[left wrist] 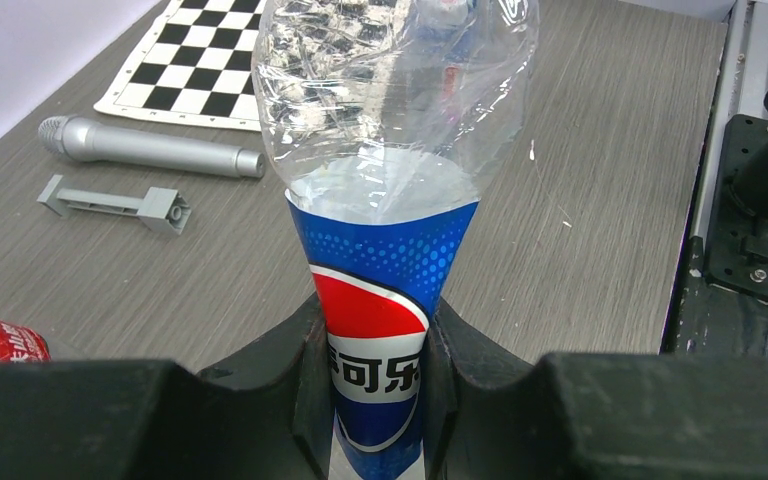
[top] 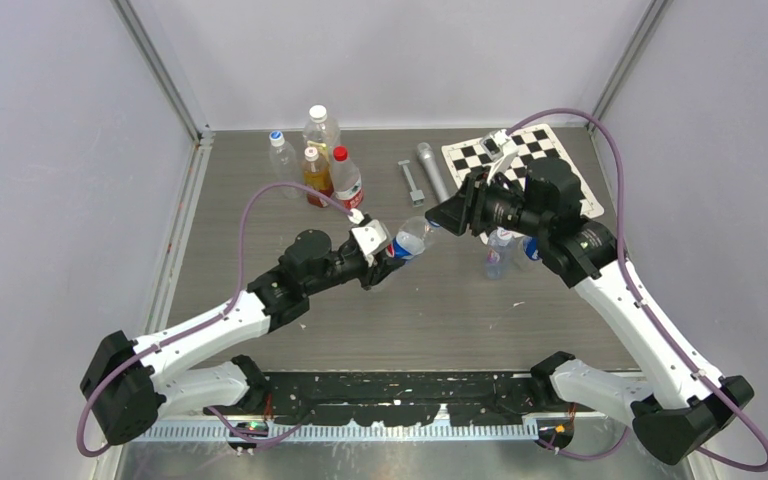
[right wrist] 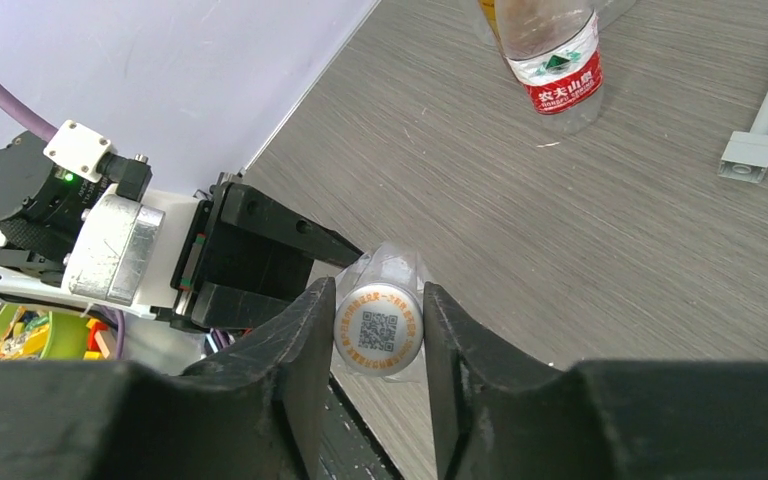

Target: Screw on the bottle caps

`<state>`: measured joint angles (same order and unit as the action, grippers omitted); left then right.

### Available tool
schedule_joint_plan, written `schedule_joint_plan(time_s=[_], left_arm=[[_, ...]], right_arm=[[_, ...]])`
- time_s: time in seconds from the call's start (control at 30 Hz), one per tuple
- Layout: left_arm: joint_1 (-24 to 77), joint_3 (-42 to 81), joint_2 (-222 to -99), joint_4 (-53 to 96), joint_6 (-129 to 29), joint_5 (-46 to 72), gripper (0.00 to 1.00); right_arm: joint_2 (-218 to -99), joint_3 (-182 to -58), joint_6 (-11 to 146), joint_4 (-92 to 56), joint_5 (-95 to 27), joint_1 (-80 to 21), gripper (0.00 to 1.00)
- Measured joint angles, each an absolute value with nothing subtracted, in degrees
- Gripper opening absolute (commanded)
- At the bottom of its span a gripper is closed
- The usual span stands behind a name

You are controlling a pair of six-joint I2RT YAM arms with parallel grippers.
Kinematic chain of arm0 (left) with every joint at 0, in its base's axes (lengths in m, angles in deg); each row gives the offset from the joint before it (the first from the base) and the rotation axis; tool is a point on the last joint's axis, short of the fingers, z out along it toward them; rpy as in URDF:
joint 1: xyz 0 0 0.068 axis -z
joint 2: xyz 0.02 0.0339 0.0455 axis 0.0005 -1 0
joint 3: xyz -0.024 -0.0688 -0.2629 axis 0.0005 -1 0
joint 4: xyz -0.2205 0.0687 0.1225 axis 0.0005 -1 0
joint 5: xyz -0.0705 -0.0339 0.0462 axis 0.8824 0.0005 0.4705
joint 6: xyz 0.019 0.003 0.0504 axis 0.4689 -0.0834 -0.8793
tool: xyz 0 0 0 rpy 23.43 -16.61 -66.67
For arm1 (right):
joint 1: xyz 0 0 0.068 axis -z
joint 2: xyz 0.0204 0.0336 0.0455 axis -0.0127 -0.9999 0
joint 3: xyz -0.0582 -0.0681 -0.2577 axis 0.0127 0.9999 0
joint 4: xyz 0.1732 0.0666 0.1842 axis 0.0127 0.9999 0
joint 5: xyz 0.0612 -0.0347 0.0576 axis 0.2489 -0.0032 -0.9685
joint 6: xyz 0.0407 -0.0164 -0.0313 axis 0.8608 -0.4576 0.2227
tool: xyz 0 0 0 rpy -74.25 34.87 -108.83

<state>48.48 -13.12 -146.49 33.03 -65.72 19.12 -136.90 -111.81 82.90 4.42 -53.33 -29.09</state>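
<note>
My left gripper (top: 385,255) (left wrist: 375,340) is shut on the blue-red-white label of a Pepsi-style clear bottle (top: 410,238) (left wrist: 390,250), held above the table with its neck tilted toward my right gripper. My right gripper (top: 442,218) (right wrist: 378,292) has its fingers closed against a white cap (right wrist: 378,328) with a QR code, which sits at the bottle's neck. The left gripper's black body (right wrist: 250,260) shows behind the cap in the right wrist view. Two more small clear bottles (top: 497,252) (top: 527,250) stand on the table under the right arm; their caps are not visible.
Four bottles stand at the back left: a small blue-capped one (top: 280,150), a large clear one (top: 320,125), an amber one (top: 312,172) and a red-capped one (top: 346,178) (right wrist: 555,60). A grey cylinder (top: 430,170) (left wrist: 150,148), a grey T-shaped tool (top: 410,182) (left wrist: 120,203) and a chessboard (top: 535,160) lie behind.
</note>
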Motion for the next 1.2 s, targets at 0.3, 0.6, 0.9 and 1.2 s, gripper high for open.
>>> schedule_joint_plan(time_s=[0.3, 0.6, 0.9, 1.2], left_arm=[[48.37, -13.12, -146.75, 32.96, -65.41, 18.34, 0.0], [48.41, -13.12, -146.82, 32.88, -66.77, 15.17, 0.23], [48.43, -13.12, -146.9, 33.01, -67.16, 9.72, 1.0], [48.37, -15.18, -140.06, 28.96, -68.17, 4.02, 1.0]], right_arm=[[-137.62, -111.88, 82.01, 4.22, -53.01, -29.0, 0.0], [-139.61, -115.29, 84.63, 8.87, -47.28, -30.29, 0.0], [-139.66, -115.29, 83.58, 12.11, -43.52, -30.57, 0.0], [-141.14, -118.35, 75.54, 16.87, -39.34, -30.57, 0.0]])
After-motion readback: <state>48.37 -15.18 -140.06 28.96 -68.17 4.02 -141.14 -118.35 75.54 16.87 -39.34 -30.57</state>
